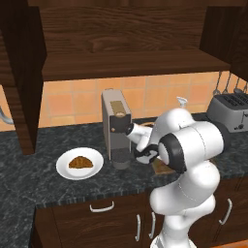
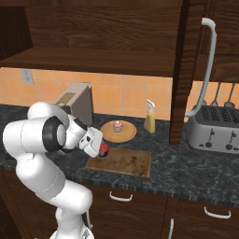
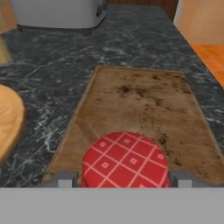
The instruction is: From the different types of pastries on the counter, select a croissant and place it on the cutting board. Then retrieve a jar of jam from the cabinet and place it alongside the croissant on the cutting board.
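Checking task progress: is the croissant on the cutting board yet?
No. The croissant lies on the white plate left of the coffee machine; the cutting board is bare.

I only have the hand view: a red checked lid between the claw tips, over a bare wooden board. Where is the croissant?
Observer: The croissant lies on a white plate on the counter, left of the coffee machine.
Operator: What's the round wooden thing at my left edge?
Observer: A light-wood plate carrying a pink-frosted cupcake, behind the cutting board.
Operator: Is the jar set down?
Observer: Cannot tell. The claw holds the jar low at the board's left end.
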Robot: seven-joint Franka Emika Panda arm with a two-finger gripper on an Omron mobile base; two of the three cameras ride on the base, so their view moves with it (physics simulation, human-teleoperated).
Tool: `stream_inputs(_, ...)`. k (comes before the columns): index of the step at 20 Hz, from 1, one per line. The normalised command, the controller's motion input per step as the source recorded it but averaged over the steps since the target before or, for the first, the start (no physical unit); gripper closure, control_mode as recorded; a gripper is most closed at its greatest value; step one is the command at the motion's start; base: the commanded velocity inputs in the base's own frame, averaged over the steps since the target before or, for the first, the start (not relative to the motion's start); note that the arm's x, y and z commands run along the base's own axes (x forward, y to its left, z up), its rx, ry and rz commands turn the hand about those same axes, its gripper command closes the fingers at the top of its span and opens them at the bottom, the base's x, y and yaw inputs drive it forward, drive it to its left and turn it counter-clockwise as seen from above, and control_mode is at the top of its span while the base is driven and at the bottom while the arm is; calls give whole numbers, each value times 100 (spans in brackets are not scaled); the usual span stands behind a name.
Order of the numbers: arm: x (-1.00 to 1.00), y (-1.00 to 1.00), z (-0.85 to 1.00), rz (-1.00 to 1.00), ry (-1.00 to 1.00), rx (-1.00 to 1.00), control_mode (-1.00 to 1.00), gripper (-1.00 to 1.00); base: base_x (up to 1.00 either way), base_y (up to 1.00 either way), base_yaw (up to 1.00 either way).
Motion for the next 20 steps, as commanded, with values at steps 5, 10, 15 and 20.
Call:
stream_inputs(5,0,15,0,0,3,10,-100,-100,0,0,0)
stream_inputs(10,5,15,0,0,4,13,-100,-100,0,0,0)
stream_inputs(15,15,15,2,3,0,0,-100,-100,0,0,0)
stream_inputs(20,20,27,42,5,0,2,-100,-100,0,0,0)
